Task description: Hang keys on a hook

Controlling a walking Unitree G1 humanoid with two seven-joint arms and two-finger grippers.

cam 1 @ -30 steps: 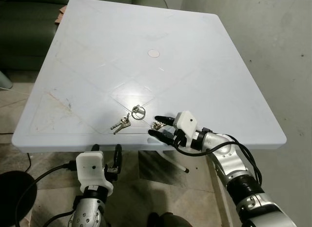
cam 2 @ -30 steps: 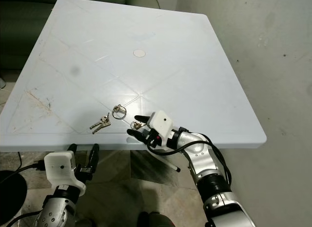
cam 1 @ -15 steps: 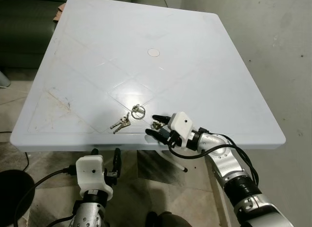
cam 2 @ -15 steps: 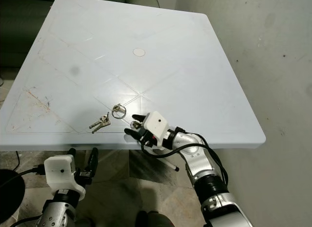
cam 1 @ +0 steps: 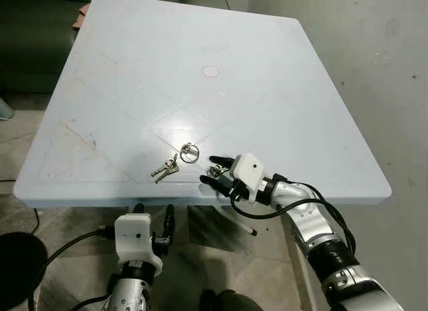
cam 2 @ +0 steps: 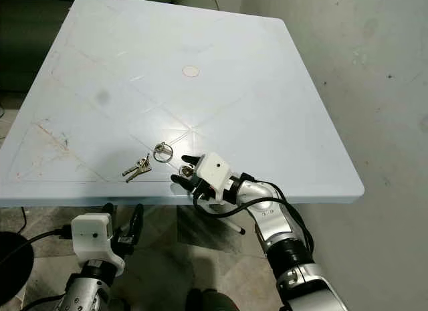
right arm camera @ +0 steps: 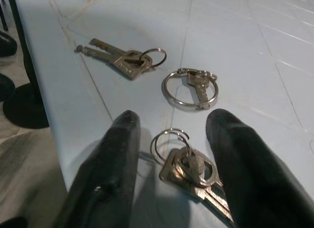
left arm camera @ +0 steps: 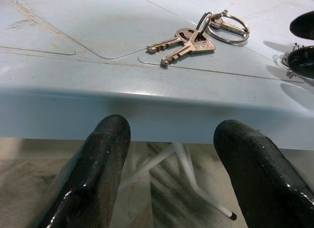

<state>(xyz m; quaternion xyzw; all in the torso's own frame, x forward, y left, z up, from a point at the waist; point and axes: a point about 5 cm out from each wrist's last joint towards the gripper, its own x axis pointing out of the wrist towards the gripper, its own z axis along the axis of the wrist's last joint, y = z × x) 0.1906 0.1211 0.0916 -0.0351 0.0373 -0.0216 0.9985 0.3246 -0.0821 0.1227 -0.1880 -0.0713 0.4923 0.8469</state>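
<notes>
Right gripper [cam 1: 215, 170] low over the near edge of the pale blue table [cam 1: 281, 90], fingers spread, one on each side of a small bunch of keys [right arm camera: 189, 168] lying flat on the tabletop. Not pinching: gaps visible in the right wrist view between each black finger [right arm camera: 105, 164] and the ring. Compared with a second ago, pushed a little further in over the table, so the bunch now sits between the fingers instead of at their tips.

Two more sets just beyond, toward 10 o'clock from the gripper: a large split ring with one key [right arm camera: 191, 88], and, near it, a pair of keys on a small ring [cam 1: 166, 168] close to the table edge. No change in these since the earlier frames.

Left gripper [cam 1: 153, 217] below the table edge at 7 o'clock, fingers apart and holding nothing, pointing up at the table rim; shifted slightly rightward from a second ago. In its wrist view, the pair of keys seen above the rim, beyond both fingertips [left arm camera: 105, 135].
</notes>
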